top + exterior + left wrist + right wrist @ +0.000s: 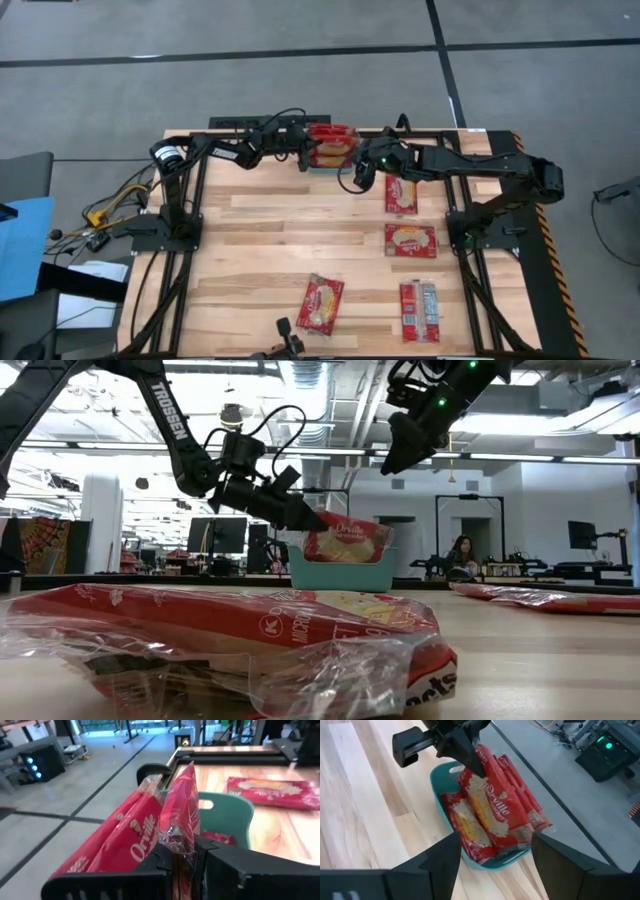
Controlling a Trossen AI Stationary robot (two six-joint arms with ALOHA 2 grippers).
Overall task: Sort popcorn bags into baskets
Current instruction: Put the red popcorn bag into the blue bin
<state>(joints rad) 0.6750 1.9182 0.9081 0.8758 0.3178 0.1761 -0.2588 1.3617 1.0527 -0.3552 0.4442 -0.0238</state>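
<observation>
One teal basket [330,163] at the middle of the table's [260,250] far edge, crammed with upright Orville popcorn bags [492,812]; exact count inside unclear, roughly four or five. Four more bags flat on the wood: two [401,193] [411,240] toward the right edge, two [320,303] [420,310] near the front edge. Left gripper [182,852] pinched shut on one basket bag's [181,805] edge. Right gripper [362,170] just beside the basket, jaws spread wide, holding nothing. Left half of the table bare, with open room.

Left gripper [303,152] clamped shut, right gripper [356,177] spread wide beside it.
</observation>
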